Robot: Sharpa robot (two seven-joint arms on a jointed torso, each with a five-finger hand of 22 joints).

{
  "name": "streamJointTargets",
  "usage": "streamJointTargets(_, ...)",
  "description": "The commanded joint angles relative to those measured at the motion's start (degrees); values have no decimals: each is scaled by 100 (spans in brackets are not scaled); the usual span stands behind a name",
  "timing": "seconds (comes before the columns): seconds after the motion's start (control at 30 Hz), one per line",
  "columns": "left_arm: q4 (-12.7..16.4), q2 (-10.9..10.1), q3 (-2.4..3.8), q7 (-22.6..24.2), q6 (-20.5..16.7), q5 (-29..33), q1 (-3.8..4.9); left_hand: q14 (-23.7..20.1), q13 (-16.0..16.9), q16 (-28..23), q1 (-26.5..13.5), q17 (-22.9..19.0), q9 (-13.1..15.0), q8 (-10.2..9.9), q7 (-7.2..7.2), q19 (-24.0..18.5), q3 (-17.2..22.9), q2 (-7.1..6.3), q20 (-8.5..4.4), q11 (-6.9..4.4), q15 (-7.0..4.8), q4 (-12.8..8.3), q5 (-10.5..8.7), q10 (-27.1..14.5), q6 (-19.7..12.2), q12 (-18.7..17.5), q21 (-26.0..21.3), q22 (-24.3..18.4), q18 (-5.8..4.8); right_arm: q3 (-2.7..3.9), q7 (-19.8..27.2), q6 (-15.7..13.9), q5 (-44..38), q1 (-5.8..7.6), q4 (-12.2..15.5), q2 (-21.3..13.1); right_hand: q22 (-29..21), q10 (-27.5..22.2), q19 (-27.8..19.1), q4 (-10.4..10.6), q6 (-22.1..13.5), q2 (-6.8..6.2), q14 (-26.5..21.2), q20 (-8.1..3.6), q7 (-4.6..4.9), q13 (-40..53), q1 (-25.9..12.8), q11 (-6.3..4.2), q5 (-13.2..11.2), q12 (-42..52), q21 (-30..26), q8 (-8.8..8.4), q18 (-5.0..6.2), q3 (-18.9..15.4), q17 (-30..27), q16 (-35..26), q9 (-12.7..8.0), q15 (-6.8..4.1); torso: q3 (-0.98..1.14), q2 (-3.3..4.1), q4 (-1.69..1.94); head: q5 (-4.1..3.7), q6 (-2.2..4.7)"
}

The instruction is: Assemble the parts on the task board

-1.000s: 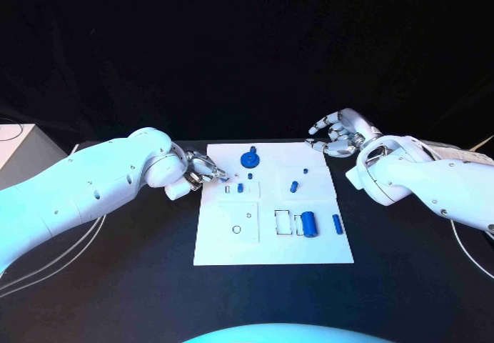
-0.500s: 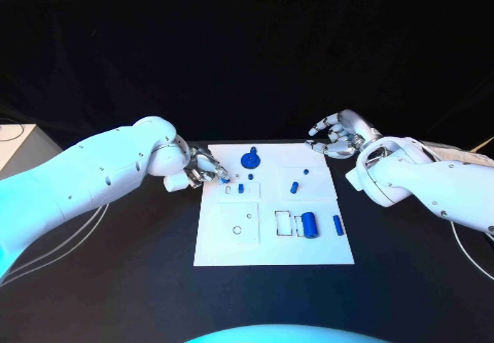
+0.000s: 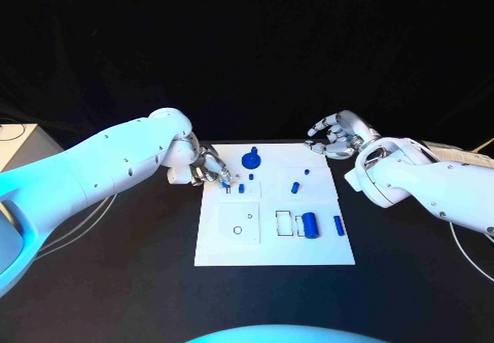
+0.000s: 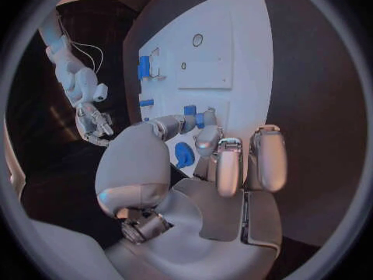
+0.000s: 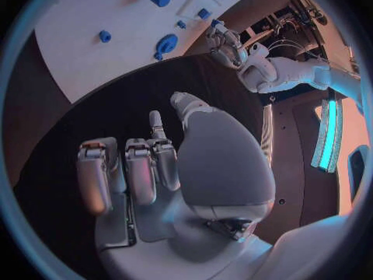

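Observation:
The white task board (image 3: 273, 243) lies mid-table. My left hand (image 3: 210, 170) hovers at its far left corner and pinches a small blue peg (image 3: 225, 184) between thumb and finger (image 4: 190, 111). Right beside it stands another small peg (image 3: 241, 189), with a blue gear-like piece (image 3: 250, 158) and a tiny peg (image 3: 250, 176) farther back. A short peg (image 3: 295, 187), a thick blue cylinder (image 3: 309, 224) and a slim pin (image 3: 338, 225) sit on the board's right half. My right hand (image 3: 335, 136) hangs off the far right corner with fingers curled in, holding nothing.
Black table (image 3: 123, 271) surrounds the board on all sides. A pale box (image 3: 16, 143) stands at the left edge. Thin cables (image 3: 62, 239) trail on the table under my left arm.
My left arm has swung its elbow up and the hand has shifted slightly right and inward over the board's far left corner, still pinching the peg. The right hand has stayed put.

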Motion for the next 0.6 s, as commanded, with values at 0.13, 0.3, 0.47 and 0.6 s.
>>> streamJointTargets(0.13,-41,141,-43,7,140,-617,37,596,7,19,-9,1509,10,-49,-71,30,1294,67,-11,-2,-37,-1385,93,70,146,21,38,218,8,1,24,50,-76,-2,7,18,1378,308,540,-13,-40,-29,577,-32,-10,1277,-30,-33,30,19,-29,28,-85,33,1471,20,8,-41,-2,-5,16,-16,-16)
streamJointTargets(0.3,-46,211,-117,95,125,-889,44,596,28,19,-6,1509,15,-69,-73,34,1254,66,-11,-4,-36,-1396,122,88,160,34,41,224,7,2,23,49,-84,-2,10,25,1378,307,540,-14,-39,-31,576,-33,-10,1276,-28,-33,46,18,-29,28,-86,38,1469,19,10,-42,-8,-2,17,-21,-30)
streamJointTargets(0.47,-79,263,-188,176,187,-1053,47,596,66,19,35,1509,13,-124,-78,46,1175,59,-11,-8,-36,-1418,168,116,199,55,53,246,1,2,23,46,-91,-2,14,33,1378,307,540,-14,-39,-31,576,-33,-10,1276,-28,-33,46,18,-29,28,-86,38,1469,19,10,-42,-6,1,11,-12,-25)
streamJointTargets(0.6,-115,295,-215,213,267,-1074,49,596,70,19,69,1509,7,-170,-80,45,1129,56,-10,-9,-36,-1426,194,120,228,55,52,246,1,2,23,44,-96,-2,16,37,1378,307,540,-14,-39,-31,576,-33,-10,1276,-28,-33,46,18,-29,28,-86,38,1469,19,10,-42,-7,1,8,-8,-30)
